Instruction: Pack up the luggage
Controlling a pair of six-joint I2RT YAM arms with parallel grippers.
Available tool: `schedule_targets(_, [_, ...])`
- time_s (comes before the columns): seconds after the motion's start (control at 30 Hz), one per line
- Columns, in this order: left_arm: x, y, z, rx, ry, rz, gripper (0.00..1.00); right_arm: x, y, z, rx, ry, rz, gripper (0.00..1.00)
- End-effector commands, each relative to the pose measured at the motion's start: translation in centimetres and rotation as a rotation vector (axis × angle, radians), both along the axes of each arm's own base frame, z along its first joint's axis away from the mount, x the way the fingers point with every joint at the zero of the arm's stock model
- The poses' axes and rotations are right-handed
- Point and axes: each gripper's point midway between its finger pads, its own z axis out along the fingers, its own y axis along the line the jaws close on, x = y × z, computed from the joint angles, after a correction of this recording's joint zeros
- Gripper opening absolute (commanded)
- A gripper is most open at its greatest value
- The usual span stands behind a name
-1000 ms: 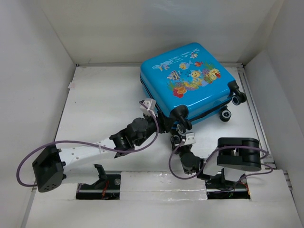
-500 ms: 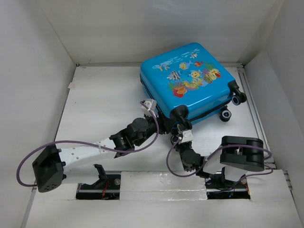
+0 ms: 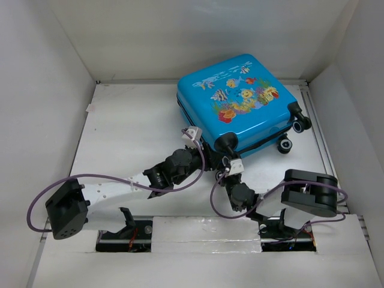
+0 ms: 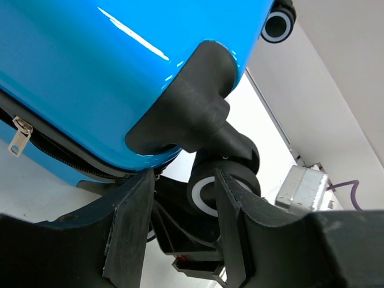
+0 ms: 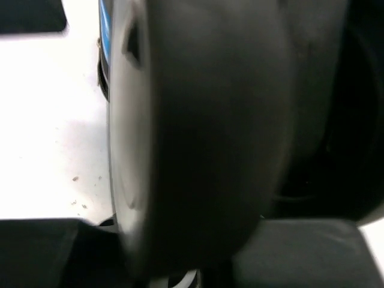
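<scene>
Left gripper [image 4: 183, 192] jaws are being held apart; the right gripper [image 3: 225, 162] jaws' state cannot be told. A slip off the rounded caster wheel [image 5: 198, 120] is being risked, jolting the luggage [image 3: 231, 96].

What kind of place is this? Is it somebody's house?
Most likely a robot test booth, not a house. Plain white walls box in a white table. A left arm and a right arm with purple cables are bolted at its near edge, and a blue fish-print suitcase lies there.
</scene>
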Motion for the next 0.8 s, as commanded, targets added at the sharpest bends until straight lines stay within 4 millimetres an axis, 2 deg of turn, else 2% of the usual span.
schedule_targets(0.0, [0.2, -0.3, 0.8, -0.026, -0.018, 0.001, 0.4, 0.4, 1.8, 10.7, 0.505, -0.203, 0.04, 0.21])
schedule_targets(0.1, [0.3, -0.5, 0.6, -0.018, -0.014, 0.001, 0.4, 0.2, 1.8, 11.6, 0.505, -0.224, 0.058, 0.19])
schedule_targets(0.17, [0.3, -0.5, 0.6, -0.018, -0.014, 0.001, 0.4, 0.3, 1.5, 12.3, 0.515, -0.239, 0.057, 0.15])
schedule_targets(0.27, [0.5, -0.5, 0.4, -0.008, -0.01, 0.01, 0.38, 0.3, 1.4, 12.6, 0.524, -0.243, 0.056, 0.0])
schedule_targets(0.47, [1.7, -1.1, 0.3, 0.01, -0.007, 0.01, 0.36, -0.1, 2.4, 13.2, 0.585, -0.24, 0.118, 0.0])
schedule_targets(0.53, [2.0, -1.6, 1.0, -0.005, -0.006, -0.017, 0.35, -0.6, 3.4, 12.1, 0.599, -0.209, 0.158, 0.0])
schedule_targets(0.57, [2.6, -1.9, 1.8, -0.019, -0.012, -0.018, 0.35, -1.3, 5.0, 11.2, 0.583, -0.185, 0.197, 0.0])
schedule_targets(0.6, [2.4, -2.2, 1.5, -0.013, -0.005, -0.034, 0.35, -1.8, 5.8, 11.8, 0.603, -0.187, 0.218, 0.0])
schedule_targets(0.63, [2.9, -2.6, 2.8, -0.026, -0.022, -0.039, 0.35, -2.0, 6.9, 10.3, 0.547, -0.169, 0.214, 0.0])
schedule_targets(0.67, [2.8, -3.1, 2.8, -0.02, -0.015, -0.055, 0.35, -2.3, 7.5, 9.8, 0.534, -0.156, 0.191, 0.0])
schedule_targets(0.7, [2.7, -3.3, 3.3, -0.014, -0.02, -0.072, 0.28, -3.3, 8.9, 10.2, 0.543, -0.154, 0.226, 0.0])
schedule_targets(0.73, [2.9, -3.9, 4.2, -0.021, -0.023, -0.083, 0.25, -3.5, 9.5, 9.7, 0.532, -0.148, 0.235, 0.0])
schedule_targets(0.77, [3.0, -4.1, 4.1, -0.01, -0.016, -0.083, 0.24, -3.8, 9.7, 9.7, 0.521, -0.15, 0.242, 0.0])
